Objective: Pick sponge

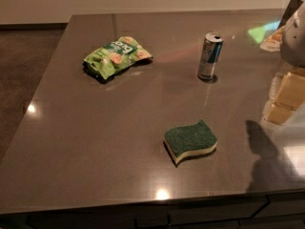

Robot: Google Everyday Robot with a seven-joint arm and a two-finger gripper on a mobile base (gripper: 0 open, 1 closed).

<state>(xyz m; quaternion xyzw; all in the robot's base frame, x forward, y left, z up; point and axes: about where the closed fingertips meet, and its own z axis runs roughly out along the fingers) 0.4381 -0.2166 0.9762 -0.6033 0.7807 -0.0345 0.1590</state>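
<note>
The sponge (190, 140) lies flat on the brown table (95, 142), right of centre and towards the front edge. It has a dark green top over a pale yellow base and wavy edges. My gripper (285, 97) shows at the right edge of the camera view as pale tan blocks under a white arm part (294, 35). It is to the right of the sponge and farther back, apart from it and holding nothing that I can see. Its shadow falls on the table right of the sponge.
A bright green snack bag (116, 57) lies at the back left. A silver and blue drink can (209, 56) stands upright behind the sponge. The table's front edge runs along the bottom; dark floor lies to the left.
</note>
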